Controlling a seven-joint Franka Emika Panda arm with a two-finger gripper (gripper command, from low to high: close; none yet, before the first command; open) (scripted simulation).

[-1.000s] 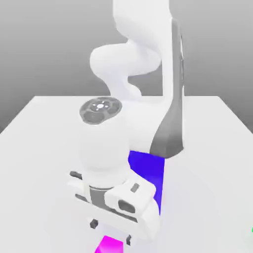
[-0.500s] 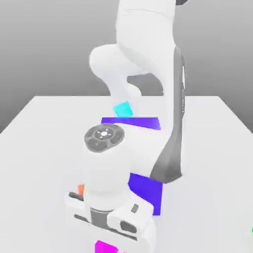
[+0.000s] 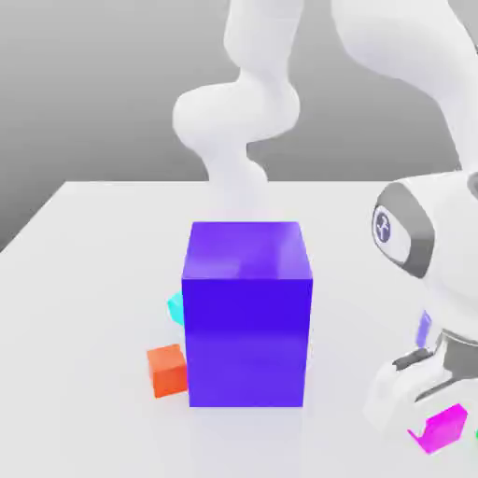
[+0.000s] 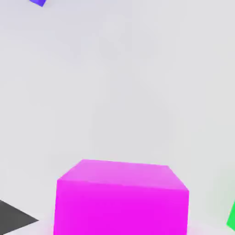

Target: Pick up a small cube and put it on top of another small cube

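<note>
1. Six blocks show in the exterior view: one tall blue block (image 3: 246, 313), one orange cube (image 3: 168, 370) touching its lower corner on the exterior view's left, one cyan cube (image 3: 175, 304) peeking out behind the blue block, one small pink cube (image 3: 441, 427), one small purple-blue block partly hidden by the arm, and one green block at the right edge.
2. One arm, with its gripper (image 3: 431, 422) low at the exterior view's right, well apart from the blue block.
3. The pink cube (image 4: 121, 197) sits right at the gripper's tip, clamped between narrowed fingers (the hand view shows it close up against the white table (image 4: 119, 82)).
4. Most of the cyan cube is hidden; a green sliver (image 4: 231, 215) at the edge is cut off and hard to identify.
</note>
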